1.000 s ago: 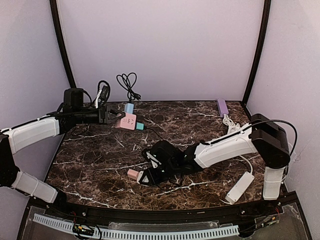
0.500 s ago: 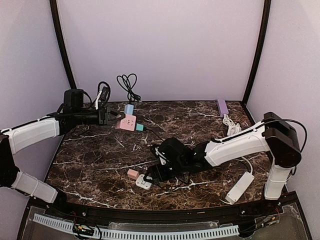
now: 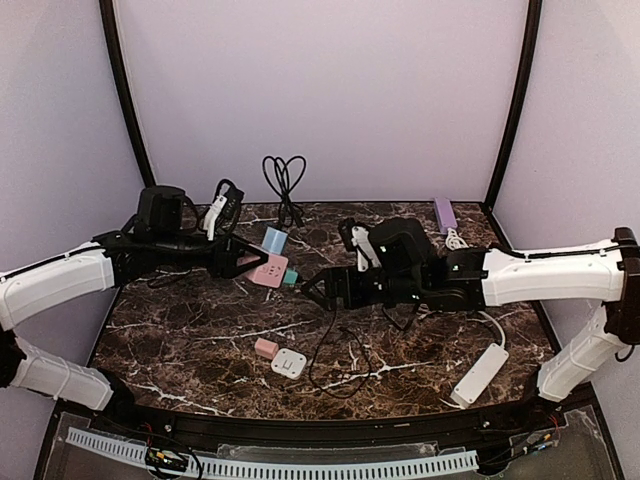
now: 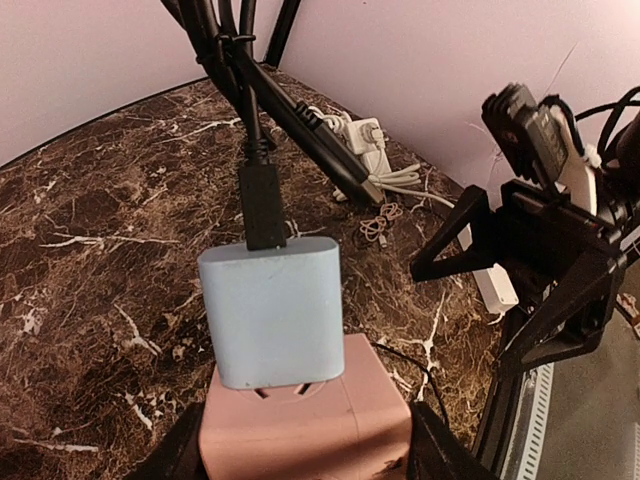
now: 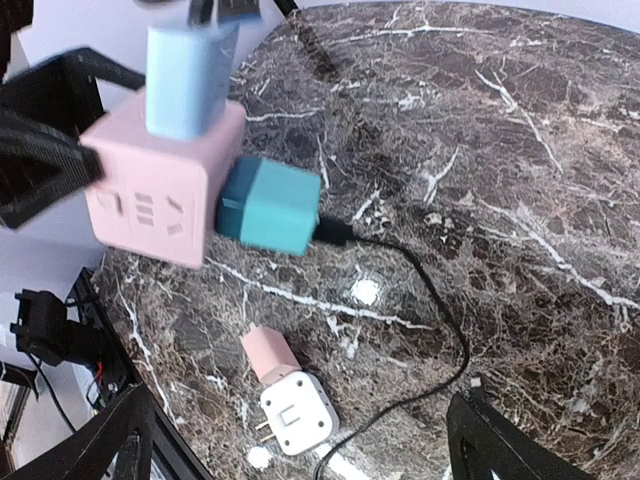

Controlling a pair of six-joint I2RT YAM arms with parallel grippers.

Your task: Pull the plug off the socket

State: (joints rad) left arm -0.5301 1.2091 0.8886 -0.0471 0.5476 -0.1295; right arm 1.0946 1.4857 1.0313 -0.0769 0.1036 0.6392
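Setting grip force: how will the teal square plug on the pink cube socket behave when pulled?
The teal square plug looks rigid and smooth-faced, so it may slip. It seems compact, likely light. Its thin black cable lies slack and curved, probably floppy, adding little drag.

Left arm (image 3: 60, 285) and right arm (image 3: 545, 275) wearing smooth rounded white shells, black joints bulging between the shells, black left gripper (image 3: 240, 263) and right gripper (image 3: 312, 288) tapering into angular triangular fingers, boxy black camera block (image 3: 160, 208) sitting at twelve o'clock of the left wrist
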